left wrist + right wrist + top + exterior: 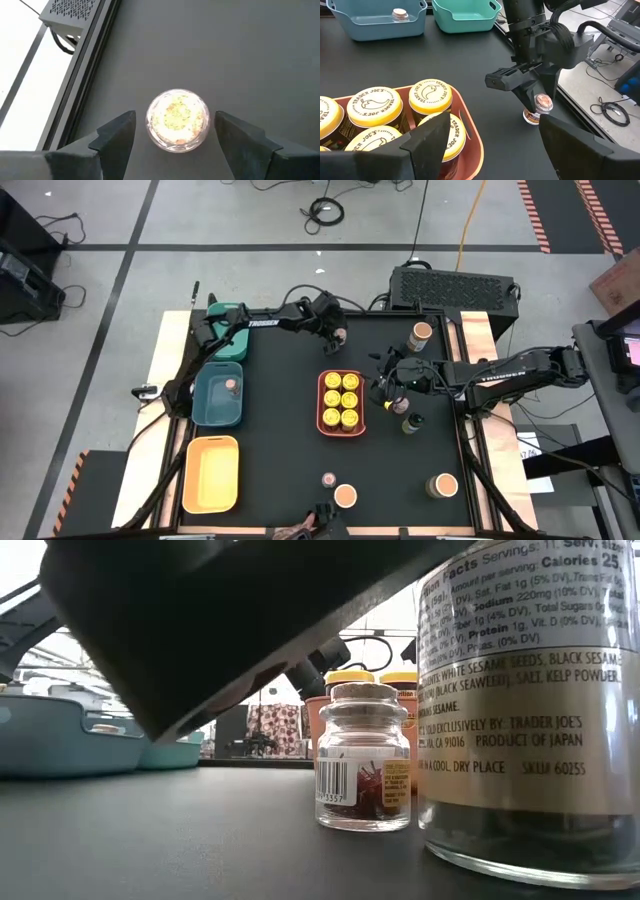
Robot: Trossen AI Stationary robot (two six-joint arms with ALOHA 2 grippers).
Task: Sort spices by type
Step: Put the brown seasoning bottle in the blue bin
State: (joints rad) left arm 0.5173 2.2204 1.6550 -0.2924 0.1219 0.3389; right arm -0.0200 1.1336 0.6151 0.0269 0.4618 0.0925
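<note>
A small round jar with a pinkish-brown lid (177, 120) stands upright on the black table, near its far edge (340, 336). My left gripper (175, 118) is open and points down over it, one finger on each side with a gap to each. It also shows in the right wrist view (522, 85), just above the jar (541, 106). My right gripper (490, 150) is open and empty, right of the coral tray (340, 430). That tray holds several yellow-lidded jars (374, 107).
A teal tray (205, 405) holds one small jar (232, 385); a yellow tray (212, 472) and a green tray (228, 313) stand on the left. Tan-lidded jars (422, 332) (443, 485) (345, 496), a small jar (328, 479) and a dark-lidded jar (410, 423) stand loose.
</note>
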